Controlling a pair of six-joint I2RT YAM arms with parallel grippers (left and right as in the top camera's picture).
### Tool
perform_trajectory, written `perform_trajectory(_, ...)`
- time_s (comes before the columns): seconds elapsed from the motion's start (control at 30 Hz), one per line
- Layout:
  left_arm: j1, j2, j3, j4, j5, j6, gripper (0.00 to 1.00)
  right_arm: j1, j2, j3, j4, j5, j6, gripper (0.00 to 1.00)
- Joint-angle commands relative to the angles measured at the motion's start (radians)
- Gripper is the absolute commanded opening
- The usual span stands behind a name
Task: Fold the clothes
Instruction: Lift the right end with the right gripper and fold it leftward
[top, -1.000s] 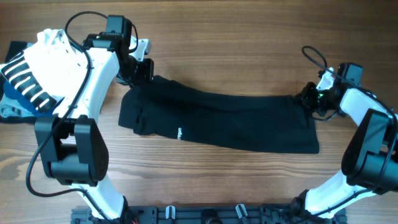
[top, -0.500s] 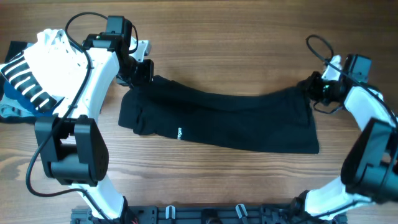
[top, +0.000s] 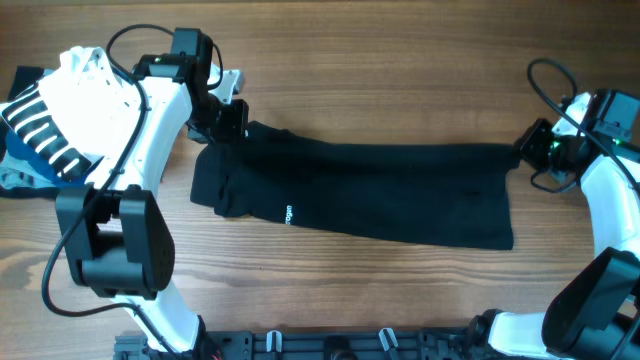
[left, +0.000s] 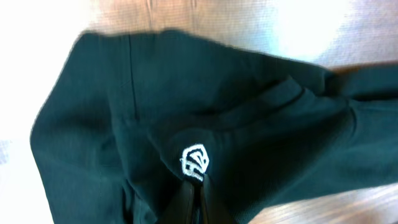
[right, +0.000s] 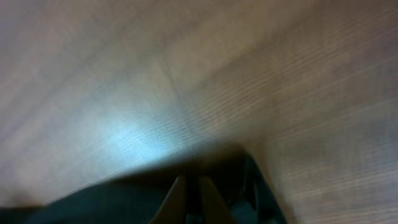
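Tension matters here: my left tool (top: 228, 118) and right tool (top: 532, 150) each clench a far corner of the large black soft-fabric T-shirt (top: 370, 190), its far edge held up off the wooden worktop (top: 380, 60); I'd pull evenly, staying low.

You have the shirt (top: 380, 190) lying across the middle of the table (top: 380, 60), its long side running left to right. The left gripper (top: 232, 120) sits at the shirt's far left corner and the right gripper (top: 528, 152) at its far right corner, with the cloth spanning between them. The lettering (top: 288, 213) lies on the shirt's left part, close to its near edge. In your left wrist view, the emblem (left: 194, 163) lies on a fold just ahead of the fingers (left: 184, 205). A pile (top: 60, 110) of other garments lies at the table's left edge, apart from the shirt, left of the left arm (top: 150, 130) and partly under it.
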Motion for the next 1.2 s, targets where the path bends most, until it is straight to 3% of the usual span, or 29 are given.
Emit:
perform_trajectory(0.0,0.004,-0.039,-0.003,-0.066,0.005,-0.002,0.04,-0.003,-0.009,0.01,-0.122,0.053,0.003,0.05)
perform_trajectory(0.23,0.004,-0.039,-0.058,-0.113,-0.013,-0.002,0.04,-0.003,-0.009,0.008,-0.369,0.208,0.008,0.04)
perform_trajectory(0.77,0.005,-0.039,-0.174,-0.001,-0.1,-0.003,0.06,-0.003,-0.006,-0.074,-0.442,0.238,0.039,0.04)
perform_trajectory(0.8,0.005,-0.039,-0.174,-0.002,-0.101,-0.003,0.05,-0.003,-0.006,-0.074,-0.444,0.238,0.048,0.06)
perform_trajectory(0.83,0.005,-0.039,-0.174,-0.004,-0.101,-0.003,0.05,-0.003,-0.006,-0.074,-0.446,0.241,0.061,0.14)
perform_trajectory(0.9,0.005,-0.039,-0.174,-0.01,-0.101,-0.003,0.06,-0.003,-0.006,-0.074,-0.444,0.241,0.067,0.4)
perform_trajectory(0.97,0.005,-0.039,-0.174,-0.014,-0.105,-0.002,0.09,-0.003,-0.006,-0.074,-0.442,0.241,0.085,0.44)
perform_trajectory(1.07,0.005,-0.039,-0.174,-0.012,-0.104,-0.002,0.4,-0.004,-0.006,-0.074,-0.423,0.237,0.104,0.6)
perform_trajectory(1.1,0.005,-0.039,-0.174,-0.007,-0.107,-0.002,0.99,-0.006,-0.006,-0.074,-0.409,0.215,0.108,0.67)
perform_trajectory(1.17,0.005,-0.039,-0.174,0.005,-0.119,-0.002,1.0,-0.024,-0.006,-0.074,-0.364,0.122,0.077,0.75)
